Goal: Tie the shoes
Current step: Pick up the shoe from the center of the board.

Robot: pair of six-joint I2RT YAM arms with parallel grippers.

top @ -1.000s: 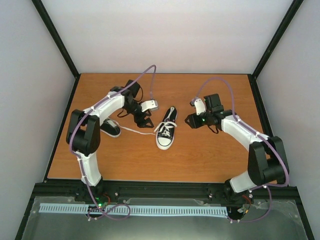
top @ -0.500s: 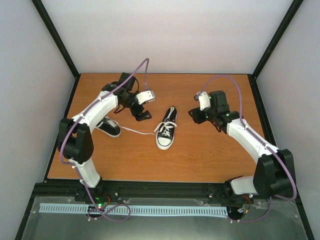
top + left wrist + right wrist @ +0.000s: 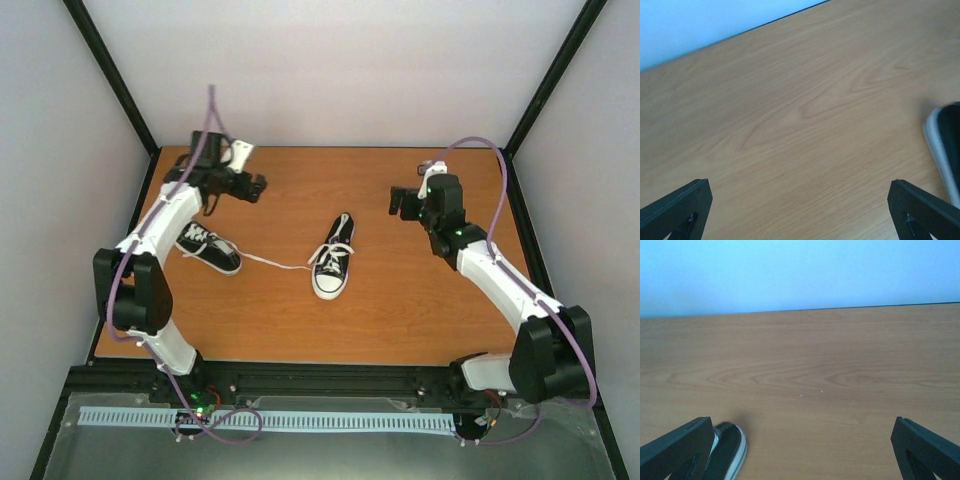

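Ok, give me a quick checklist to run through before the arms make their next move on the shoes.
1. Open, empty left gripper: ok.
2. Open, empty right gripper: ok.
3. Both grippers clear of the shoes: ok.
4. The middle shoe and left-hand shoe upright on the table: ok.
5. Laces gathered: not ok, a loose lace trails between the two shoes.
6. Bows tied: cannot tell, too small.

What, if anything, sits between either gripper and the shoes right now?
Nothing visible: the left gripper and right gripper hang open and empty over the far half of the table. Only bare wood lies between them and the left shoe and middle shoe. A loose white lace trails between the shoes.
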